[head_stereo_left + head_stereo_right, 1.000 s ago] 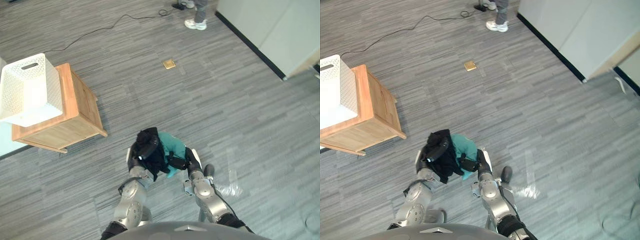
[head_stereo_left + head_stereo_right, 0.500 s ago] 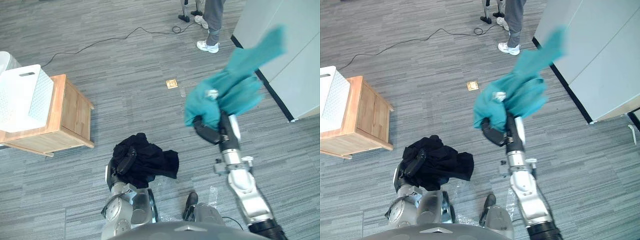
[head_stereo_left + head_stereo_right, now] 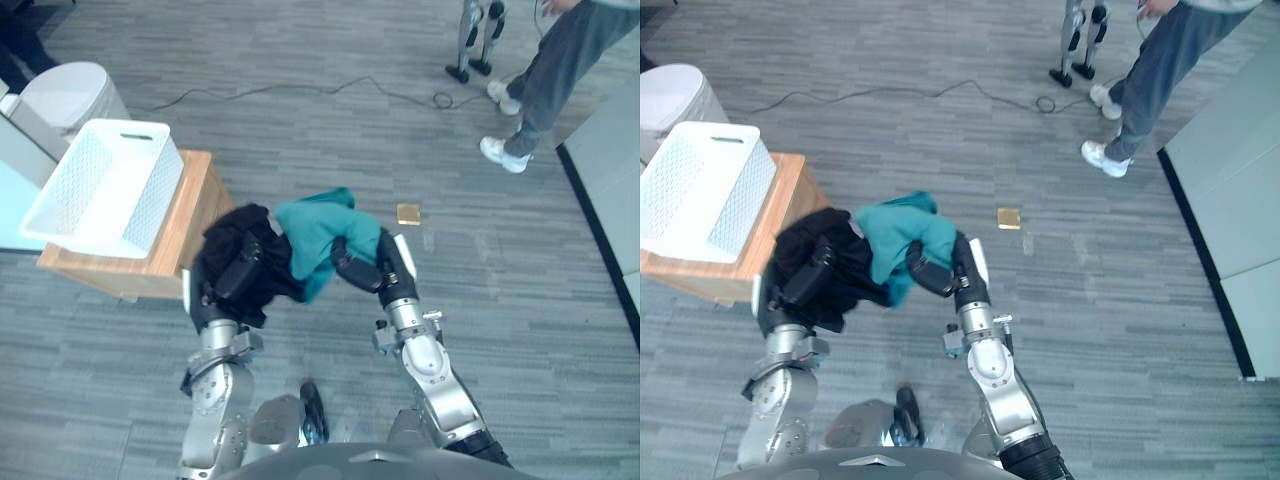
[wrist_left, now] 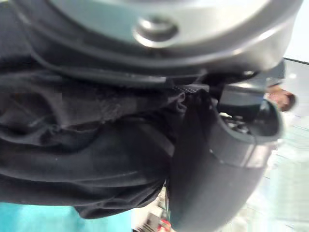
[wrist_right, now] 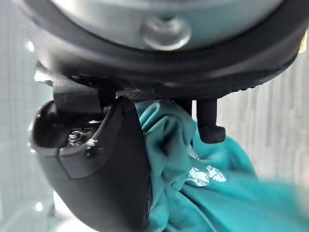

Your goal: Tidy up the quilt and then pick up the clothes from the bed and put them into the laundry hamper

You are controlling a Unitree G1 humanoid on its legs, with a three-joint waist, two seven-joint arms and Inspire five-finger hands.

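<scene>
Your left hand [image 3: 240, 276] gripped black clothes [image 3: 226, 238], right hand [image 3: 357, 271] a teal shirt [image 3: 316, 226]; you needed both lifted over the hamper [image 3: 155, 195] rim before release.

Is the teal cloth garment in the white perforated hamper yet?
Out. The teal cloth garment is bunched in the right hand, beside the black garment gripped by the left hand; the white perforated hamper looks empty.
</scene>
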